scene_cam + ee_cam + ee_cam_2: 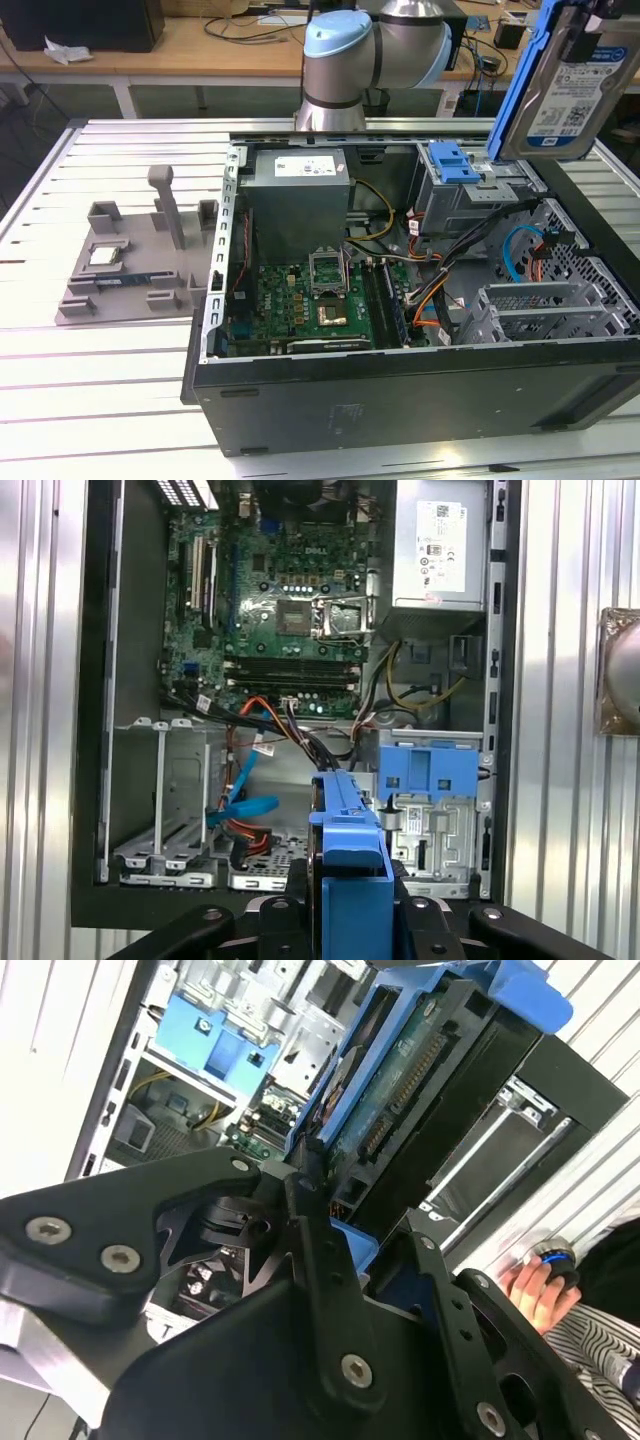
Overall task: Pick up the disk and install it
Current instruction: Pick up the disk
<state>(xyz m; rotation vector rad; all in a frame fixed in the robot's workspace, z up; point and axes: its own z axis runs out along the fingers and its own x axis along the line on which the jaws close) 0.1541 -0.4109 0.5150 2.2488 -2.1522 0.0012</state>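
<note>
The disk [575,90], a silver drive with a blue-and-white label in a blue caddy frame, hangs upright in the air at the exterior view's upper right. It is above the far right corner of the open computer case [400,400]. In the second wrist view my gripper [360,1230] is shut on the disk [400,1110], with its black fingers [310,1190] pressed on both faces. The first wrist view looks along the disk's blue edge [350,860], which stands over the case beside the drive bay.
A metal drive bay with a blue latch [455,165] sits in the case just below the disk. Cables and the motherboard [320,300] fill the case. A grey fixture [130,270] holding a chip stands at the exterior view's left. A person's hand [535,1285] rests near the case.
</note>
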